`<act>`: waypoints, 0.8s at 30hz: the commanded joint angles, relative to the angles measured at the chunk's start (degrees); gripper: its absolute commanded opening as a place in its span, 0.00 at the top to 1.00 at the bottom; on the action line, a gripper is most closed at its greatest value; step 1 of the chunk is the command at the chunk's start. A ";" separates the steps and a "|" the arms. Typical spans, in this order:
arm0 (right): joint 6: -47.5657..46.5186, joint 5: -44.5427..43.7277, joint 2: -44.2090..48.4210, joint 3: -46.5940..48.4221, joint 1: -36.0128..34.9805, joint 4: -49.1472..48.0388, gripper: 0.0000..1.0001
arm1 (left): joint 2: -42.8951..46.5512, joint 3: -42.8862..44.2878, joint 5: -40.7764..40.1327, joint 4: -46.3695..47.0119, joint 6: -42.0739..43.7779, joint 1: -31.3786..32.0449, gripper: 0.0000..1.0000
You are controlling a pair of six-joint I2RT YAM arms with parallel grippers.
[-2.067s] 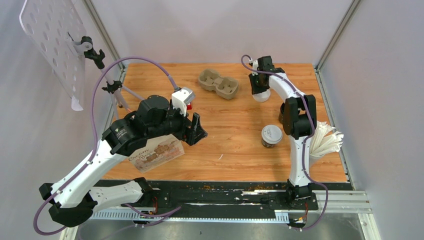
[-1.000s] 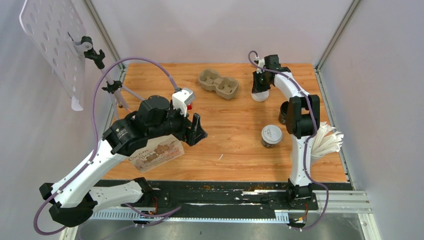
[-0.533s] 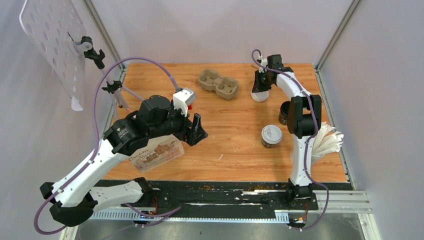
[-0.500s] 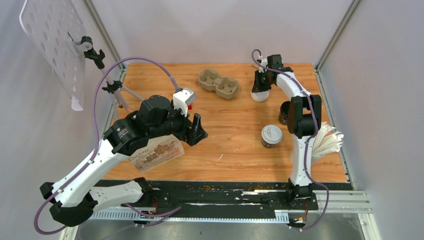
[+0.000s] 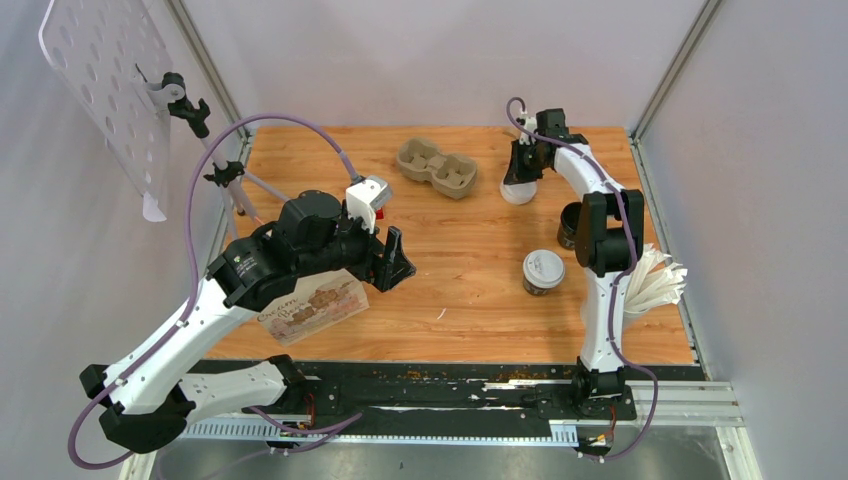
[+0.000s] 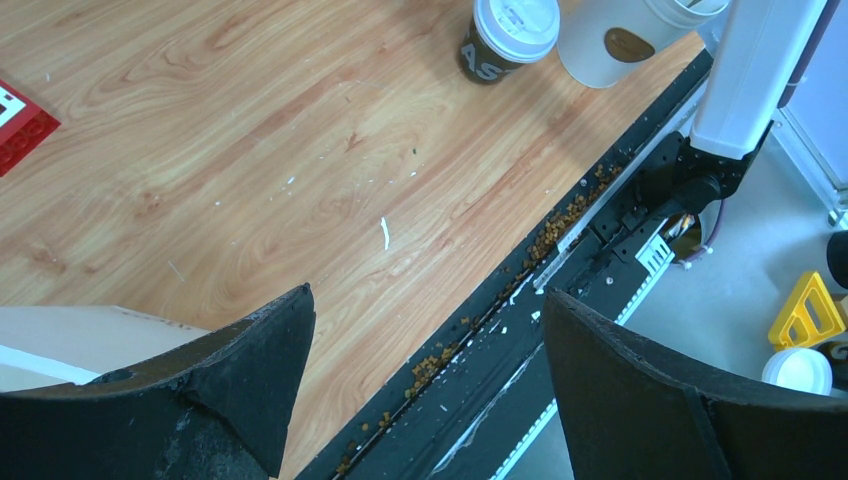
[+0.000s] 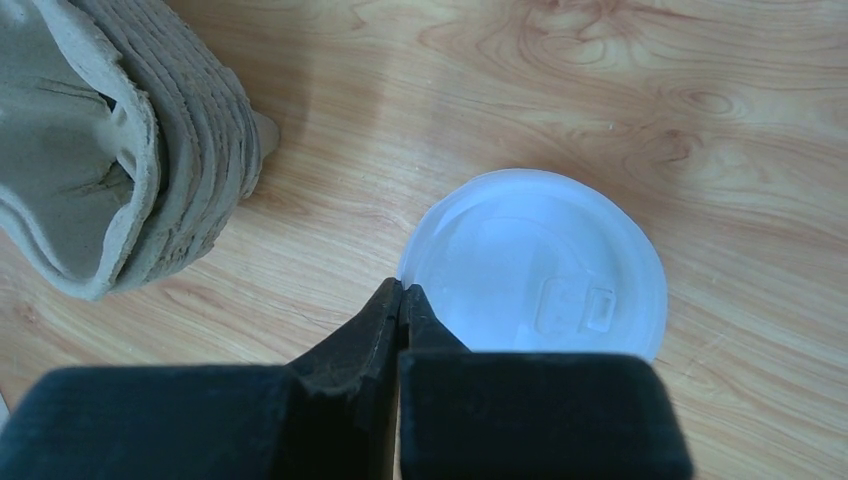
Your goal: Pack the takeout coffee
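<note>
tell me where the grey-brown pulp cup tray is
In the top view the grey-brown moulded pulp cup tray lies at the far middle of the wooden table, just left of the white round plastic lid at the tips of the right claw.

My left arm (image 5: 190, 320): bent.
My left fingers (image 6: 235, 385): spread wide.
My right arm (image 5: 598, 238): stretched forward.
My right fingers (image 7: 365, 345): pressed together.

Takeout cup (image 5: 543, 271): dark brown sides, white lid on, upright on table. Well apart from right gripper (image 7: 400, 300), on side toward arm bases; far to the right of left gripper (image 6: 427, 295). White round lid (image 7: 535, 265): lies flat, sip slot showing, rim at right gripper's closed tips, sides unseen.
</note>
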State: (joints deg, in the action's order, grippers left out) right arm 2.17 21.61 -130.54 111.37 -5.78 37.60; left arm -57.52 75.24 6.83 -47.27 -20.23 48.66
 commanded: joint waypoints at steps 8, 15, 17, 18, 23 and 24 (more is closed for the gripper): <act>0.45 -2.45 4.17 5.79 0.42 4.99 1.00 | -0.05 1.07 -3.00 1.20 -0.08 0.03 0.04; 1.37 -2.09 10.35 5.44 0.42 9.07 1.00 | 0.64 2.69 -9.43 0.57 2.32 0.03 0.00; 2.32 0.05 12.91 4.29 0.43 9.50 1.00 | 1.01 2.85 -9.03 0.76 3.87 0.02 0.00; 2.76 1.52 14.40 3.29 0.42 9.40 1.00 | 1.22 2.79 -8.72 1.17 4.76 -0.02 0.00; 7.37 9.75 24.11 -5.48 0.16 6.66 1.00 | 2.84 2.07 -7.72 3.22 8.42 0.03 0.00; 8.26 11.53 26.37 -8.10 -0.12 5.61 1.00 | 3.06 1.84 -7.27 3.93 9.10 -0.02 0.01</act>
State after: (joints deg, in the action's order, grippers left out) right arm 5.54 24.62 -113.82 109.67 -5.54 46.28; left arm -56.55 75.50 -0.73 -47.24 -15.84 48.66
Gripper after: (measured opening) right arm 0.009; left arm 0.996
